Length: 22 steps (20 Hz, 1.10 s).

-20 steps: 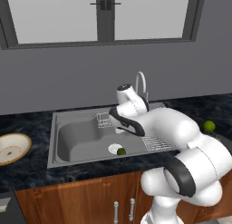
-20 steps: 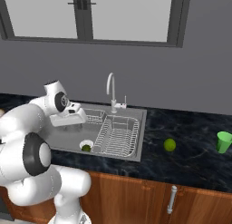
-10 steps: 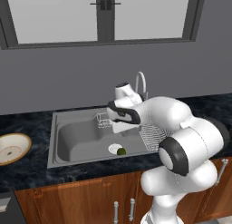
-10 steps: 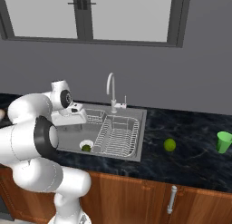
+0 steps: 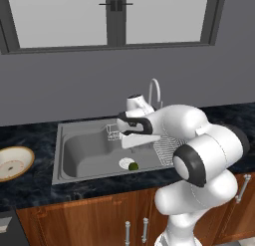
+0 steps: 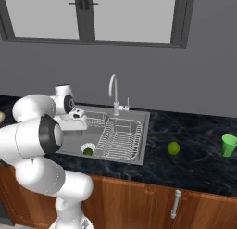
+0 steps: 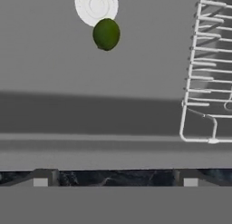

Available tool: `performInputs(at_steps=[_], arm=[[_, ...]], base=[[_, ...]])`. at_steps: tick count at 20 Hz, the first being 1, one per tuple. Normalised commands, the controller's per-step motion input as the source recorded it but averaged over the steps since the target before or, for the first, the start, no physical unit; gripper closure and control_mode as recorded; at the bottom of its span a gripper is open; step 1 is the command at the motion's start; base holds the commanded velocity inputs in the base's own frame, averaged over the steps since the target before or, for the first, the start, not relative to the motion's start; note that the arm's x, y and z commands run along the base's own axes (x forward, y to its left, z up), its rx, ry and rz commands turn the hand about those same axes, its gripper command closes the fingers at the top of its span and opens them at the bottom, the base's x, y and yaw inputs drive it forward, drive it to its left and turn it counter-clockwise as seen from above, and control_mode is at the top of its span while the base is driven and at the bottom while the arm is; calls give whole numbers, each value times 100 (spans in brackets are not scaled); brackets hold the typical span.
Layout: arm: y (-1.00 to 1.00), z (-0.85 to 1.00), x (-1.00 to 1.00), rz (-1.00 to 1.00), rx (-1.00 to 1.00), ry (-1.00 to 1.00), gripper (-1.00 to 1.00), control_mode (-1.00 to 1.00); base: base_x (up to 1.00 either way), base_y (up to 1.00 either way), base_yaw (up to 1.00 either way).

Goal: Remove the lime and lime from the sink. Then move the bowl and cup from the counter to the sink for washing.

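gripper [image 7: 115,182] — jaws wide, empty, now swung back over the sink [image 5: 84,145]. darker lime [image 7: 106,34] beside the drain [image 7: 96,5]; brighter lime [image 6: 173,148] already on the counter [image 6: 194,163] — second removal likely next.

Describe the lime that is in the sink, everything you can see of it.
The lime in the sink is a small, round, dark green fruit with a dull, smooth-looking skin, whole and unmarked. It lies on the grey floor of the sink, right at the edge of the round white drain and partly overlapping it as seen from the hand. The wire rack stands off to one side, apart from it. Nothing grips it.
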Motion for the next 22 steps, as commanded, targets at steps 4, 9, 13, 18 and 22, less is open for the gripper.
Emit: performInputs(at_steps=[4, 9, 13, 18, 22], arm=[[0, -15, 11, 0, 6, 0, -100, -100], [0, -13, 2, 0, 5, 0, -100, -100], [0, -9, 0, 2, 3, 0, -100, -100], [0, -17, 0, 2, 0, 0, -100, -100], [0, -14, 4, 1, 0, 0, -100, -100]], base=[[0, 0, 0], [0, 0, 0], [0, 0, 0], [0, 0, 0], [0, 0, 0]])
